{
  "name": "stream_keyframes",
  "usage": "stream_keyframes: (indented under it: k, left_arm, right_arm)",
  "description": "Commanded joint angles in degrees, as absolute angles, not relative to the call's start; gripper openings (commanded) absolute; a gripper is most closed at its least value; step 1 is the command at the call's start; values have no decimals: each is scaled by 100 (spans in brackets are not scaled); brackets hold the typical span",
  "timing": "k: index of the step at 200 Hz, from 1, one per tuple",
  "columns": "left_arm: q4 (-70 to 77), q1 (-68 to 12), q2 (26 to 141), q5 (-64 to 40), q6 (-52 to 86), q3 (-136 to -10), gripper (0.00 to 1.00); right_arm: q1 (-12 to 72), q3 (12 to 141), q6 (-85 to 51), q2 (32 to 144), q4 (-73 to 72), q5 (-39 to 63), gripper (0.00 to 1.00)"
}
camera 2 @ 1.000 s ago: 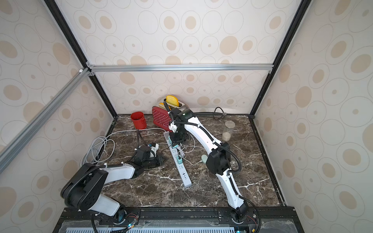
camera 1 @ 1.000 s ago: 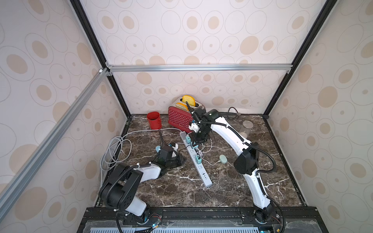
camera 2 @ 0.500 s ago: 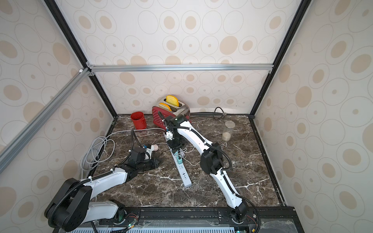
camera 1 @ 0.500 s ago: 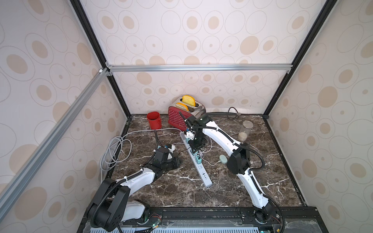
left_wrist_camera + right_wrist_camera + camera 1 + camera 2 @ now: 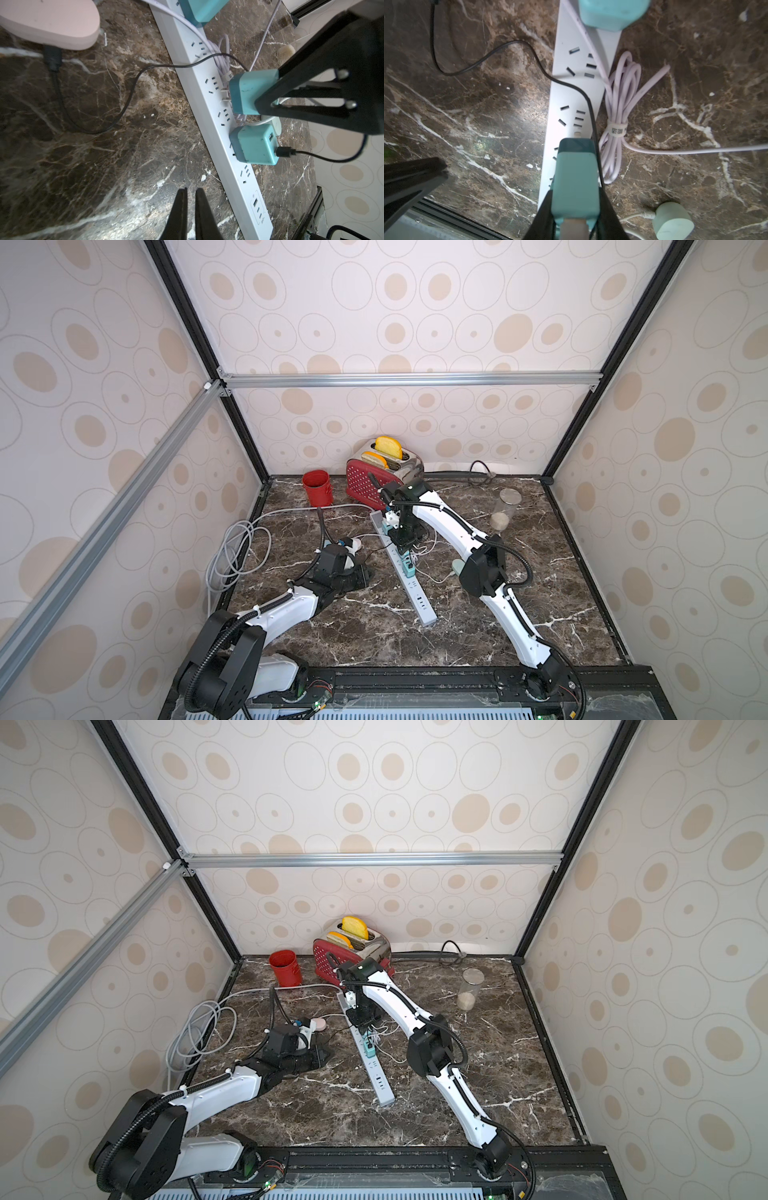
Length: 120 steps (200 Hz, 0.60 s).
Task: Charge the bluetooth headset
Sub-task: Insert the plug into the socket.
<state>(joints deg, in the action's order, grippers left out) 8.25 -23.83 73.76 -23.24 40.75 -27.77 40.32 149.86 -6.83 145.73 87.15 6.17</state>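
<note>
The bluetooth headset is a pink rounded case [image 5: 47,22] lying on the marble left of the white power strip [image 5: 209,116]. A black cable [image 5: 124,104] is plugged into it and runs over the strip. My right gripper [image 5: 576,199] is shut on a teal charger adapter [image 5: 576,166], held just above the strip with its prongs [image 5: 577,134] over a socket. My left gripper [image 5: 191,190] is shut with nothing in it, low over the marble beside the strip. In both top views the case [image 5: 355,545] [image 5: 319,1024] lies just beyond the left gripper [image 5: 357,572].
A second teal adapter [image 5: 255,145] with a black USB plug sits in the strip, and a third [image 5: 199,10] sits farther along. A lilac cable bundle [image 5: 618,128] and a mint round object [image 5: 672,220] lie beside the strip. Red toaster [image 5: 374,485], red cup [image 5: 316,488] and glass jar [image 5: 503,510] stand at the back.
My right gripper has come down toward the strip with the teal adapter in it. The left arm's elbow has swung while its gripper stayed near the pink case.
</note>
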Motion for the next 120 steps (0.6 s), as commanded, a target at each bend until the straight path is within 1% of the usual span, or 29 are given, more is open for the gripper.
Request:
stream_keyframes:
  k: [1, 17, 36, 62, 86, 120]
  left_arm:
    - [756, -2358, 7465, -2286, 3864, -2926, 11]
    - [773, -2364, 7525, -2306, 3841, -2944, 11]
    - [766, -2364, 7584, -2287, 3811, -3003, 11]
    - [782, -2362, 7631, -2290, 3764, -3086, 11]
    - [907, -2364, 7755, -2242, 3693, -3116, 11]
    - [1310, -2363, 8217, -2014, 3591, -3381, 10]
  right_arm:
    - [3962, 15108, -866, 14743, 8646, 727, 0]
    - [3988, 15100, -833, 14812, 8624, 908, 0]
    - [3986, 15100, -813, 14835, 8723, 892, 0]
    - [3998, 14953, -685, 14632, 8891, 984, 0]
    - [4003, 14781, -592, 14470, 8915, 883, 0]
    - [4000, 14988, -903, 14674, 8745, 768, 0]
